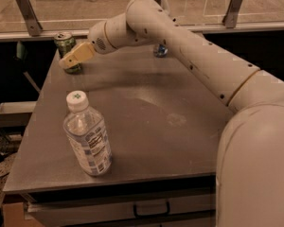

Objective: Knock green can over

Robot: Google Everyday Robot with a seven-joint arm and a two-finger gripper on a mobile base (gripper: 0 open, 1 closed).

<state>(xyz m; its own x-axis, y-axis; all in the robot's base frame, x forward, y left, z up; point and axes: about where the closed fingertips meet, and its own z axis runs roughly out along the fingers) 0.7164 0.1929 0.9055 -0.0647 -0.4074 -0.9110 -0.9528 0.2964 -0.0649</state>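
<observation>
Three containers stand on the grey table [180, 141]. The green can [65, 44] is upright at the far left corner. A clear water bottle [87, 136] with a white cap stands near the front left. A blue can [160, 50] sits at the far edge, mostly hidden behind the white arm [189, 46]. The gripper [66, 63] reaches leftward, its tan fingers open and holding nothing. Its tip overlaps the green can's lower half and may be touching it.
</observation>
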